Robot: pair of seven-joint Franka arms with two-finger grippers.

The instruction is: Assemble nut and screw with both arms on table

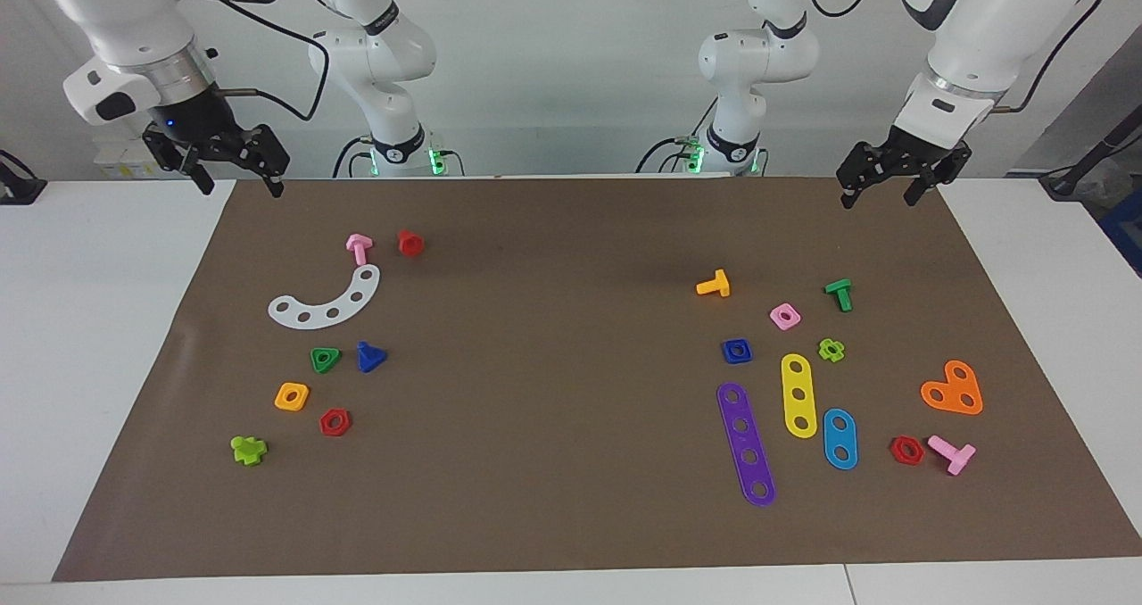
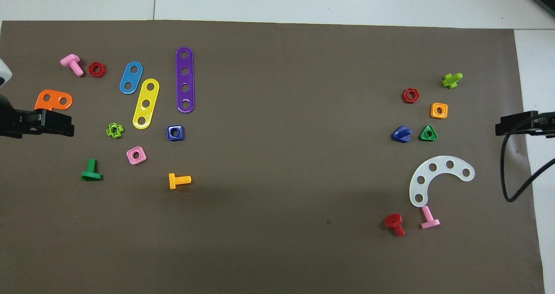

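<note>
The dark blue square nut [image 1: 737, 351] lies on the brown mat [image 1: 553, 462] toward the left arm's end; it also shows in the overhead view [image 2: 174, 132]. The dark blue screw [image 1: 370, 357] with its triangular head lies toward the right arm's end, beside a green triangular nut [image 1: 325, 360]; it also shows in the overhead view [image 2: 401, 134]. My left gripper [image 1: 879, 199] hangs open and empty over the mat's left end, beside the orange plate. My right gripper [image 1: 241, 186] hangs open and empty over the mat's edge at its own end. Both are high and well apart from the parts.
Around the nut lie a pink square nut [image 1: 785, 317], an orange screw [image 1: 714, 285], a green screw [image 1: 839, 294] and purple [image 1: 747, 444], yellow [image 1: 799, 395] and blue [image 1: 839, 438] strips. Near the screw lie a white curved strip [image 1: 326, 303], an orange square nut [image 1: 292, 396] and a red hex nut [image 1: 335, 422].
</note>
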